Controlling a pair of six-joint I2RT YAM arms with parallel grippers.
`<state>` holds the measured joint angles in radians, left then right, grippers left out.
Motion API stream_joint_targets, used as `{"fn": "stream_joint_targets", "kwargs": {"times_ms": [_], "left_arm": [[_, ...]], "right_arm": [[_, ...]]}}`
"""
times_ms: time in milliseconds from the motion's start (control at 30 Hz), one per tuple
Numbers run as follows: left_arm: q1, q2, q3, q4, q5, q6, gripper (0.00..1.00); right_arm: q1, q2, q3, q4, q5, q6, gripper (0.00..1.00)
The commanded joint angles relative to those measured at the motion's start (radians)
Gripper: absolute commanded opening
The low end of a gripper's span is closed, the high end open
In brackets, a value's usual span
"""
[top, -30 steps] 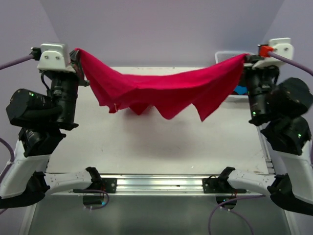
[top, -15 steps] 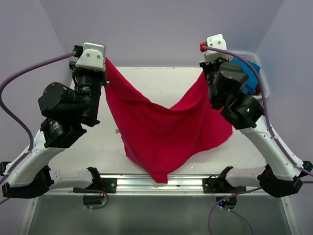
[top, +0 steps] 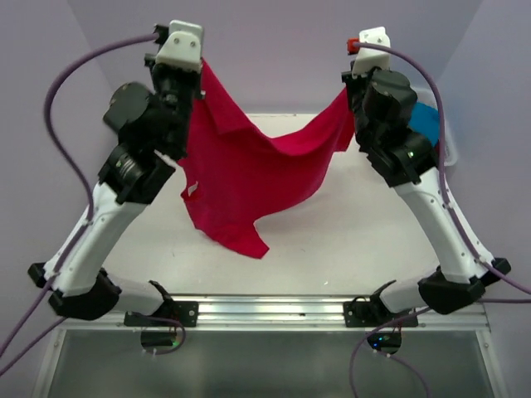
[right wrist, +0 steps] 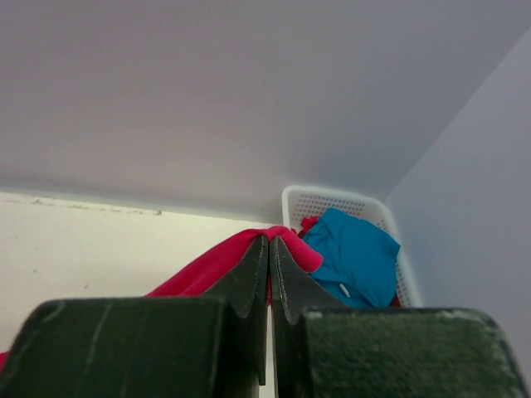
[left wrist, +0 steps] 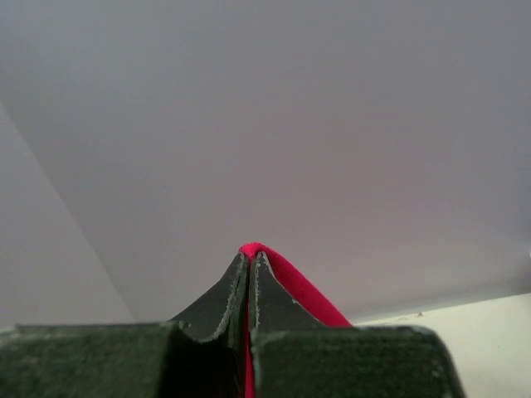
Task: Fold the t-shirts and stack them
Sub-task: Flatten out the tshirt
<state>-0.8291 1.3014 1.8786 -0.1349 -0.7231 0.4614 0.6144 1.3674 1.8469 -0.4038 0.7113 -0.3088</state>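
Note:
A crimson red t-shirt (top: 249, 174) hangs in the air between my two raised arms, sagging in the middle, its lowest corner dangling over the table (top: 348, 249). My left gripper (top: 197, 76) is shut on the shirt's upper left edge; in the left wrist view red cloth (left wrist: 299, 290) is pinched between the closed tips of that gripper (left wrist: 250, 253). My right gripper (top: 347, 95) is shut on the upper right edge, and the red cloth (right wrist: 207, 269) drapes over its tips (right wrist: 269, 240). A turquoise blue t-shirt (right wrist: 353, 257) lies in the basket.
The white slatted basket (right wrist: 332, 199) stands at the table's back right corner, behind my right arm, with the blue shirt (top: 425, 124) in it. Purple walls close in the back and both sides. A metal rail (top: 265, 311) runs along the near edge.
Both arms have drawn back from the front edge. The shirt went with them, and its hanging corner moved from the near rail toward the table's middle left.

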Motion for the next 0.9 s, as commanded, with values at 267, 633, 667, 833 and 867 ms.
{"fn": "stream_joint_targets", "kwargs": {"times_ms": [267,633,667,833,867], "left_arm": [[0.711,0.06,-0.254,0.18,0.718,-0.431,0.0],[0.78,-0.151,-0.572,0.434,0.875,-0.419,0.0],[0.78,-0.174,-0.575,0.426,0.866,-0.414,0.0],[0.774,-0.364,-0.569,0.364,0.835,-0.382,0.0],[0.772,-0.388,-0.564,0.35,0.837,-0.382,0.0]], "right_arm": [[-0.381,0.141,-0.015,-0.015,-0.42,0.301,0.0],[-0.384,0.009,-0.234,0.223,-0.391,0.248,0.0],[-0.383,-0.067,-0.292,0.239,-0.392,0.243,0.0],[-0.299,-0.299,-0.408,0.313,-0.296,0.124,0.0],[-0.273,-0.329,-0.416,0.309,-0.274,0.1,0.0]]}}
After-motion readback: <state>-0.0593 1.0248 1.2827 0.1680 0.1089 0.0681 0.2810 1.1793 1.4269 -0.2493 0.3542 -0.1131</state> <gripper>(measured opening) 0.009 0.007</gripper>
